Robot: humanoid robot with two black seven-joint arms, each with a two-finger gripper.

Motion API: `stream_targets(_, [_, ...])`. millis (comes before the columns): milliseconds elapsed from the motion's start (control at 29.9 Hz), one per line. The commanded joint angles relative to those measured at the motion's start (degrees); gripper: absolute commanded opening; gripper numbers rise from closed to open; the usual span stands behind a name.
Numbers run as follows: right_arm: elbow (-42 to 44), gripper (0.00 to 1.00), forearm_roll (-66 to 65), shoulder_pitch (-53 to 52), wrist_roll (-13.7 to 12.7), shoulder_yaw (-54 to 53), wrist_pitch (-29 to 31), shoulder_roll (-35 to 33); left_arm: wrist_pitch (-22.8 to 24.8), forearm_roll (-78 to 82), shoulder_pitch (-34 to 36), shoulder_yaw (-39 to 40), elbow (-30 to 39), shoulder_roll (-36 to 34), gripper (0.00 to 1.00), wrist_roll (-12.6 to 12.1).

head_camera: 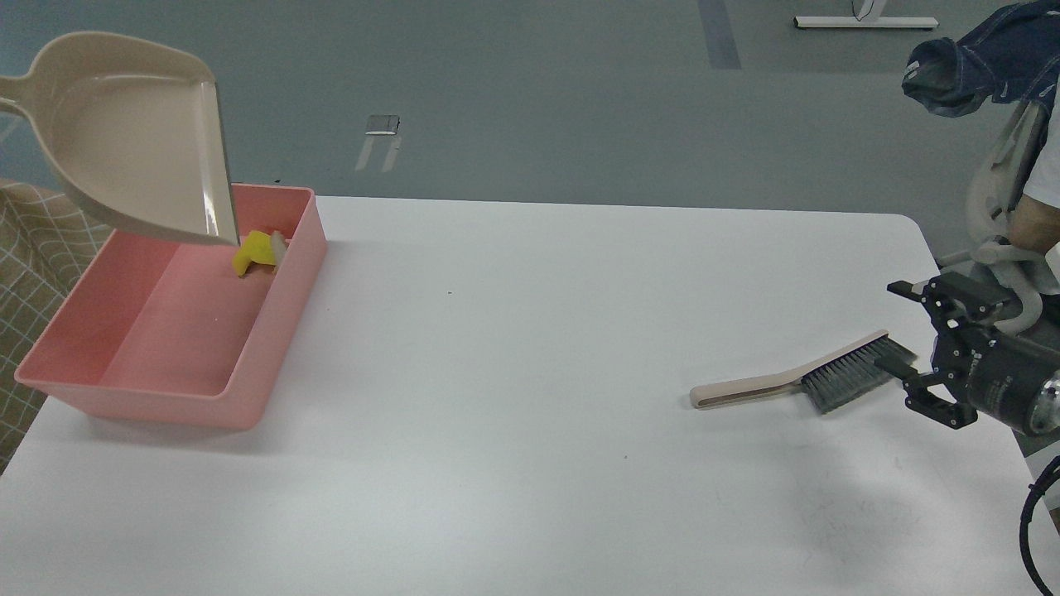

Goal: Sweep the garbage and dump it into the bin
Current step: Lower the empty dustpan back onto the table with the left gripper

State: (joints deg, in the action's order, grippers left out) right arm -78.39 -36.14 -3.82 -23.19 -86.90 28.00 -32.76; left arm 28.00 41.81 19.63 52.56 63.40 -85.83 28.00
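Observation:
A beige dustpan (pixel 137 132) hangs tilted above the far end of the pink bin (pixel 248 389), its lip pointing down into it; the pan is empty. Its handle runs off the left edge, so my left gripper is out of view. Inside the bin, by the far right wall, lie a yellow piece (pixel 255 251) and a pale scrap beside it. A beige brush with grey bristles (pixel 795 383) lies on the white table at the right. My right gripper (pixel 911 339) is open and empty, just right of the bristles.
The white table (pixel 538 372) spreads between bin and brush. A checked cloth (pixel 33 240) lies off the table's left edge. A chair with a seated person (pixel 1027 215) stands past the right edge.

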Motion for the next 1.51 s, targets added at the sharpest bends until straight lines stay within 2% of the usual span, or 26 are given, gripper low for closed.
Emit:
stream_targets(0, [0.52, 1.0, 0.19, -0.22, -0.01, -5.55, 0.0, 4.97, 0.0, -4.36, -0.12, 0.0, 0.06, 3.02, 0.19, 0.0])
stream_targets(134, [2.28, 1.0, 0.19, -2.41, -0.01, -9.95, 0.0, 10.34, 0.0, -4.72, 1.02, 0.09, 0.06, 13.9, 0.19, 0.0])
stream_targets(335, [4.29, 1.0, 0.19, -6.53, 0.07, -10.13, 0.0, 12.88, 0.0, -4.11, 1.81, -0.18, 0.06, 26.48, 0.19, 0.0])
stream_targets(569, [6.76, 1.0, 0.19, -12.34, -0.01, -13.11, 0.0, 16.23, 0.0, -2.88, 2.61, -1.06, 0.15, 34.84, 0.19, 0.0])
stream_targets(803, [7.55, 1.0, 0.19, -13.67, 0.07, -15.13, 0.0, 16.15, -0.66, 4.67, 2.87, -1.41, 0.58, 47.57, 0.19, 0.0])
stream_targets(937, [7.73, 1.0, 0.19, -14.02, 0.07, -16.54, 0.0, 16.15, -1.81, 8.19, 3.57, -2.81, 1.2, 52.24, 0.19, 0.0])
stream_targets(1037, [8.26, 1.0, 0.19, -14.72, 0.07, -17.34, 0.0, 16.15, -4.0, 12.59, 6.03, -6.67, -0.03, 56.2, 0.19, 0.0])
stream_targets(1138, [9.22, 1.0, 0.19, -15.69, 0.51, -17.42, 0.0, 16.41, -8.3, 13.91, 6.73, -9.84, -1.87, 59.45, 0.19, 0.0])
stream_targets(1205, [9.22, 1.0, 0.19, -15.95, 1.74, -17.42, 0.0, 18.59, -10.94, 14.09, 7.35, -11.86, -3.19, 61.65, 0.19, 0.0])
stream_targets(1472, [10.98, 1.0, 0.19, -16.48, 1.92, -17.42, 0.0, 20.36, -13.58, 14.44, 7.53, -15.81, -4.77, 63.68, 0.19, 0.0])
